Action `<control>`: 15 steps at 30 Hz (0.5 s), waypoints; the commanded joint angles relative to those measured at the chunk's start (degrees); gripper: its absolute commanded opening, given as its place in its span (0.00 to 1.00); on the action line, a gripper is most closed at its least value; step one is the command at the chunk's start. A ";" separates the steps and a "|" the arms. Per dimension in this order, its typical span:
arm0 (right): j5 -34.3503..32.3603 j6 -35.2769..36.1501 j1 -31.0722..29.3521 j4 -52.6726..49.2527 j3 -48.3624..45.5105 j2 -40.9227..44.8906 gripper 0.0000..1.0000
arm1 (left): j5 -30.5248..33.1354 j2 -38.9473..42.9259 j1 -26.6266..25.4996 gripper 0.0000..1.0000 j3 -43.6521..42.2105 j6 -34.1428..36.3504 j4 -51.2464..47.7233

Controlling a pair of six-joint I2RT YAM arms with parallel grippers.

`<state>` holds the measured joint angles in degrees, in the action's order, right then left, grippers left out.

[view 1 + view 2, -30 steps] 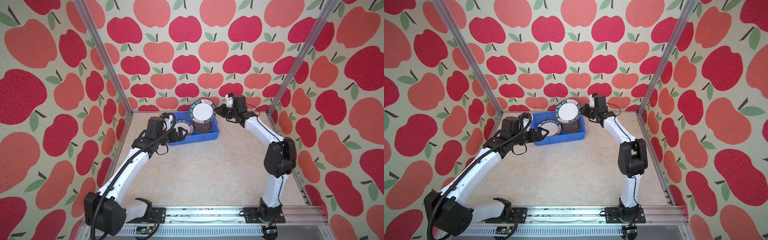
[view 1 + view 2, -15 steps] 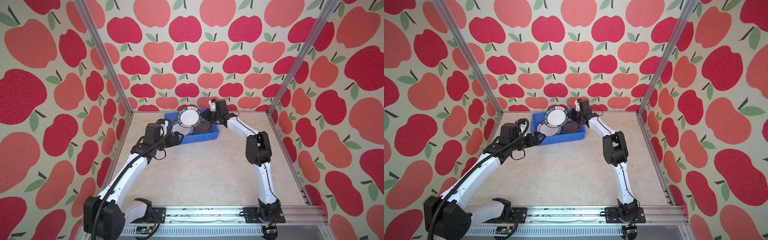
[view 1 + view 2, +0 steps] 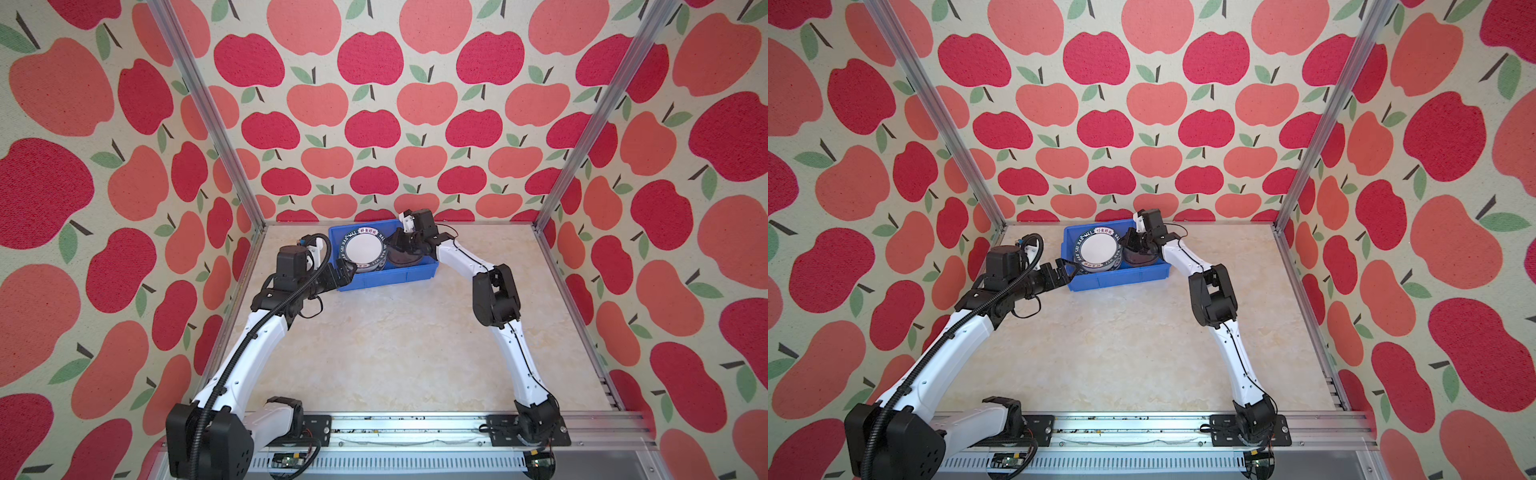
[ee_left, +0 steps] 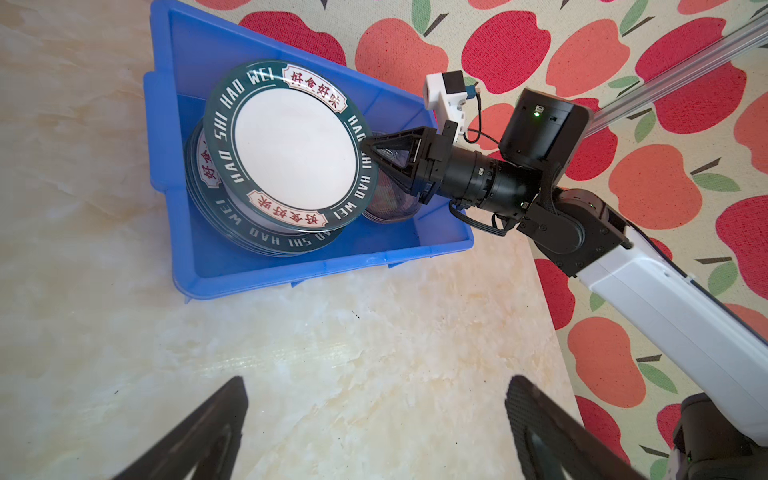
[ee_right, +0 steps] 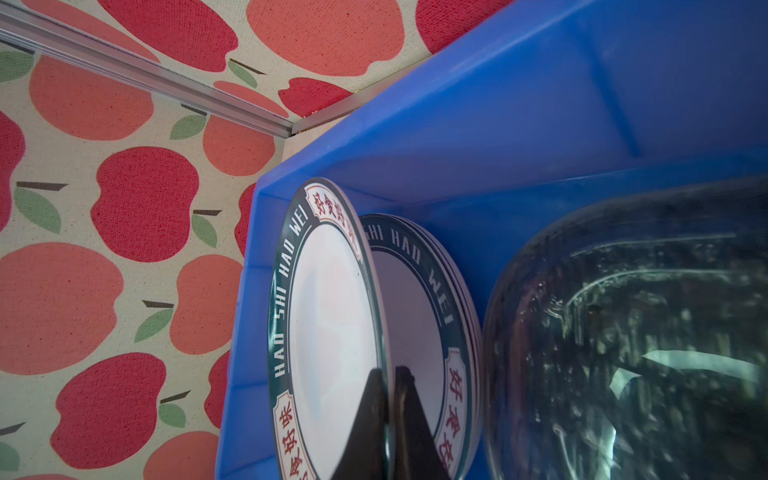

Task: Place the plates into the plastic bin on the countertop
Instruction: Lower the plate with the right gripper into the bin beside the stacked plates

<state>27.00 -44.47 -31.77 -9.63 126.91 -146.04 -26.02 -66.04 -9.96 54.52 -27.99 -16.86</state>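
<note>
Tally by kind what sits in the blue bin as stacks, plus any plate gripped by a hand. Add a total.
Stack of round white plates with dark-green lettered rims: 1
Stack of translucent grey glass plates: 1
Round white green-rimmed plate gripped by the right hand, tilted over the bright blue plastic bin: 1
Total: 3; plates inside each stack cannot be counted.

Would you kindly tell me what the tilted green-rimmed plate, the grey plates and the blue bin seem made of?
Green-rimmed plate: glossy, thin, printed lettering; probably melamine or glazed ceramic. Grey plates: translucent with glints, likely smoked glass. Blue bin: moulded plastic, uniform colour, soft sheen.
</note>
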 commanded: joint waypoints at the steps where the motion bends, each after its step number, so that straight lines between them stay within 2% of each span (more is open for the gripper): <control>1: 2.74 0.17 -0.57 -1.54 3.57 -1.35 0.00 | -1.75 0.01 0.52 0.99 -1.35 -0.89 1.17; 15: 2.13 2.79 -0.87 -10.66 10.95 -5.05 0.00 | -2.01 -0.04 1.25 0.99 -1.87 -0.70 1.06</control>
<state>27.79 -43.33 -32.51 -17.41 134.10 -149.08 -27.07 -66.04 -9.06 53.39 -28.64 -16.86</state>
